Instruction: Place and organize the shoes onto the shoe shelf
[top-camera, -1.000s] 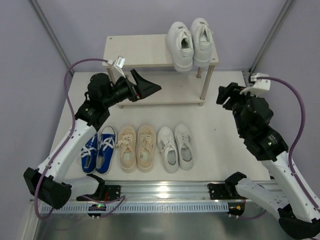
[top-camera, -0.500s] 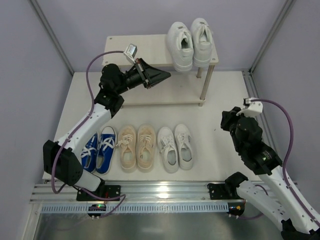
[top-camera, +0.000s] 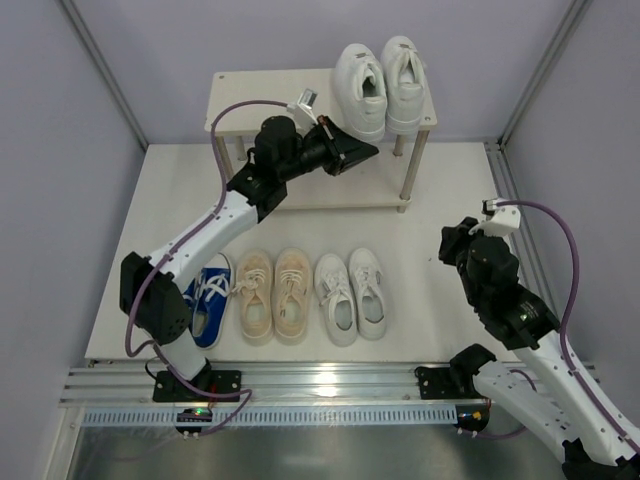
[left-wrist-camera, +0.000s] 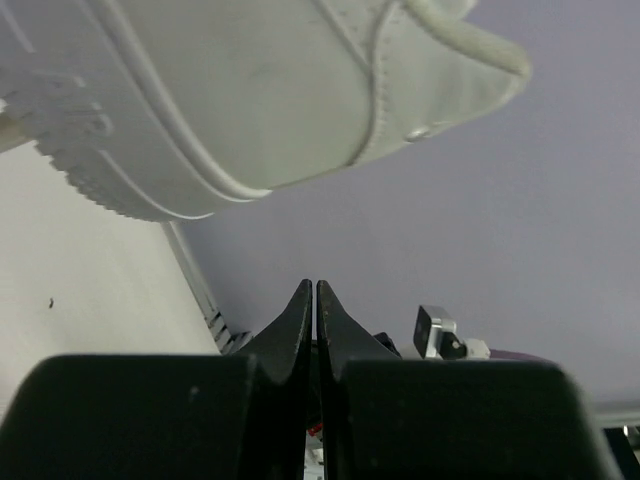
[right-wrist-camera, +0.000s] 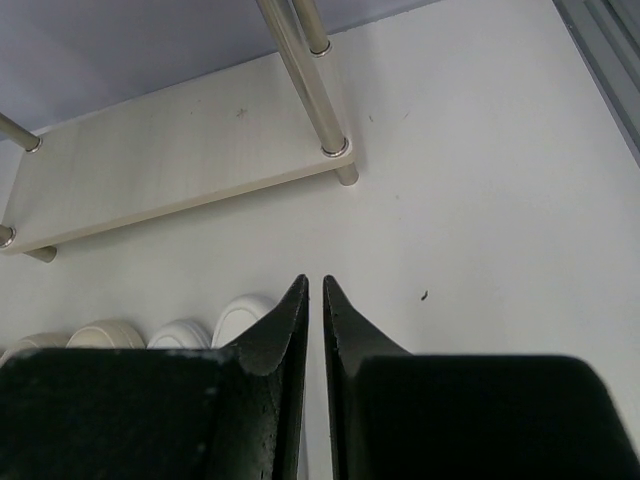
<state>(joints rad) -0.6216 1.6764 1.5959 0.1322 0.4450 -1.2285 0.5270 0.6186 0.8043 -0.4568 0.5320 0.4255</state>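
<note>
Large white pair (top-camera: 378, 78) sat on the shoe shelf (top-camera: 270, 95); blue pair (top-camera: 205, 300), beige pair (top-camera: 273, 295) and small white pair (top-camera: 350, 295) lay unshelved on the table (top-camera: 440, 190); left gripper (left-wrist-camera: 311, 287) and right gripper (right-wrist-camera: 312, 285) were pinched closed, empty.

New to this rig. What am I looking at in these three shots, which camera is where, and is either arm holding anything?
These are two robot arms bolted at the near edge of a table. The wide picture comes from a fixed camera above and behind them. The other two come from a camera on each wrist, looking along that arm's black fingers.

The left end effector is shut and empty. It reaches to the shoe shelf, close to the large white sneakers on the right of the top board. The right end effector is also shut and empty, over the table to the right of the shelf.

In a row in front of the shelf lie a blue pair, partly hidden by the left arm, a beige pair and a smaller white pair.
</note>
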